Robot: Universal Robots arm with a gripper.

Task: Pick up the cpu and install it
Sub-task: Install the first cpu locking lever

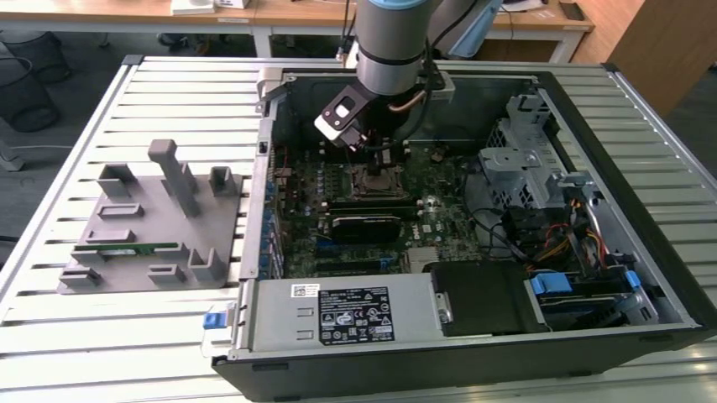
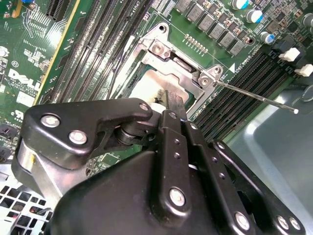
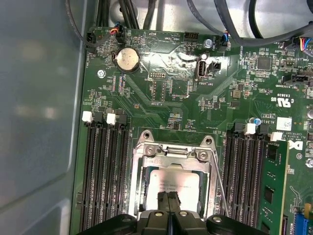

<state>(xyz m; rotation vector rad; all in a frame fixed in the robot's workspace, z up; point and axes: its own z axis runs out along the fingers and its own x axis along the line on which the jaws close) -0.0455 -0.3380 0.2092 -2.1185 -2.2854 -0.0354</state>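
Note:
The cpu point(image 3: 175, 185), a pale silver square, lies flat inside the metal socket frame point(image 3: 146, 147) on the green motherboard; in the second wrist view the cpu point(image 2: 149, 85) shows just beyond the black fingers. My gripper point(image 3: 168, 205) is shut, its two black fingers pressed together with no gap, and their tips stand over the cpu's near edge. Whether the tips touch the chip cannot be told. In the exterior view the gripper point(image 1: 375, 158) hangs inside the open computer case, straight above the socket point(image 1: 375, 183).
A thin socket lever point(image 2: 254, 95) sticks out beside the frame. Memory slots point(image 3: 102, 176) flank the socket, and a green memory stick point(image 3: 274, 181) sits in one. A black heatsink block point(image 1: 364, 227), cables and a drive cage point(image 1: 526, 168) crowd the case. A grey fixture point(image 1: 146, 227) lies outside on the exterior view's left.

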